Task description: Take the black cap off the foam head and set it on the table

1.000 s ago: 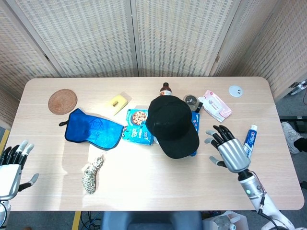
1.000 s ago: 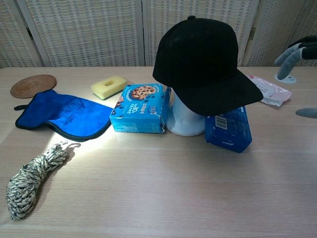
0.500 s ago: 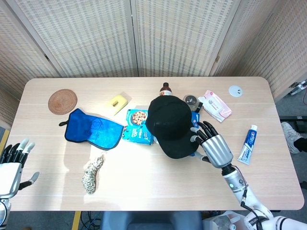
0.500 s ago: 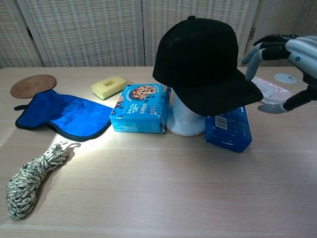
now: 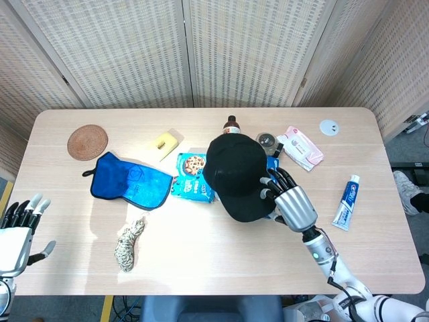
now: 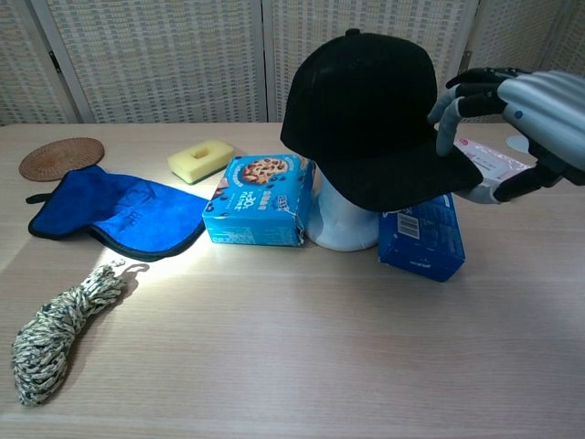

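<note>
The black cap [image 5: 238, 176] [image 6: 370, 114] sits on the white foam head [image 6: 342, 224] in the middle of the table, brim pointing toward me and to the right. My right hand [image 5: 289, 201] [image 6: 512, 114] is at the brim's right edge, fingers curled over the top and thumb below it, touching the brim. Whether it really grips the brim is unclear. My left hand [image 5: 17, 231] stays at the table's near left corner, fingers spread and holding nothing.
A cookie box [image 6: 260, 199] stands left of the foam head and a blue box [image 6: 422, 236] right of it, under the brim. A blue cloth [image 5: 131, 181], rope bundle [image 5: 127, 245], sponge [image 5: 164, 143], woven coaster [image 5: 87, 141], bottle [image 5: 231, 125], pink packet [image 5: 301, 147] and toothpaste tube [image 5: 345, 201] lie around.
My right hand moved left from the open table to the cap's brim and its fingers closed over the edge. The left hand stayed put.
</note>
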You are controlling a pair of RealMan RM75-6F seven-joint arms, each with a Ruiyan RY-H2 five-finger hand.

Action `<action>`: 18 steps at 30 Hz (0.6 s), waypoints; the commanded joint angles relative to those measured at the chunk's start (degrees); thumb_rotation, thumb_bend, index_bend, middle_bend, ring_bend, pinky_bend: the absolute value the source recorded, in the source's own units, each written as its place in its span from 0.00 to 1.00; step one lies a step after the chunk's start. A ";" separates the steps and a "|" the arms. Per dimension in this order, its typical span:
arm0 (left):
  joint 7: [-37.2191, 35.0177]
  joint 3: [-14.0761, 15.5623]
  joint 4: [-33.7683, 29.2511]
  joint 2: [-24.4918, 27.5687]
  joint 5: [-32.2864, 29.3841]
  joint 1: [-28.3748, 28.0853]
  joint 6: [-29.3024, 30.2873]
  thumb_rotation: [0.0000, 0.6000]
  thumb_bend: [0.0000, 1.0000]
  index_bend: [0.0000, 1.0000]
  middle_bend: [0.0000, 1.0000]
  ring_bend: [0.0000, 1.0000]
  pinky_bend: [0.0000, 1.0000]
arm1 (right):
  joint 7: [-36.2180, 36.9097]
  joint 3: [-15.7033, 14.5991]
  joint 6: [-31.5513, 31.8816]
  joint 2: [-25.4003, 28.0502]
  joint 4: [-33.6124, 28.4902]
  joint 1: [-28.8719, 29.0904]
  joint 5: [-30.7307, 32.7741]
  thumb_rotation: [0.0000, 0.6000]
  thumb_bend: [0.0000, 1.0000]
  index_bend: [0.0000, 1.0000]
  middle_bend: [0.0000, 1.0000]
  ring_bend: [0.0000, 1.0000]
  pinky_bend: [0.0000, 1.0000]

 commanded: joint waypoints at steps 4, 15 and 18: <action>-0.20 -0.13 0.00 0.01 0.12 -0.07 0.24 1.00 0.20 0.12 0.05 0.07 0.01 | 0.92 -0.29 1.42 -0.59 1.38 0.59 -0.76 1.00 0.36 0.56 0.32 0.15 0.14; -0.17 -0.19 -0.13 0.11 0.09 -0.22 0.18 1.00 0.20 0.12 0.05 0.07 0.01 | 1.89 -0.47 4.59 -0.66 2.42 0.98 -1.89 1.00 0.42 0.67 0.37 0.19 0.14; -0.18 -0.23 -0.11 0.07 0.05 -0.27 0.17 1.00 0.20 0.12 0.05 0.07 0.01 | 1.87 -0.47 5.37 -0.62 2.66 1.04 -2.16 1.00 0.45 0.70 0.39 0.20 0.14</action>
